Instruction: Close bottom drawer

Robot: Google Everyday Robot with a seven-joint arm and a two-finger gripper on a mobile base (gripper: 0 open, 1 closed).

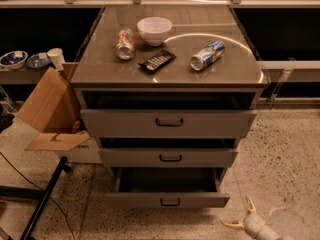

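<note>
The bottom drawer (167,199) is the lowest of three grey drawers in the cabinet. It is pulled out, and its dark interior shows above the low front panel with a small black handle (170,202). The middle drawer (167,157) and the top drawer (167,122) also stand partly out. My gripper (240,213) is low at the bottom right, on the floor side of the drawer's right front corner, a little apart from it. Its two pale fingers are spread open and hold nothing.
On the cabinet top (100,66) lie a white bowl (154,30), two cans (125,43) (207,55) and a black snack bar. An open cardboard box (50,116) stands at the left. A black stand leg (42,199) crosses the speckled floor at bottom left.
</note>
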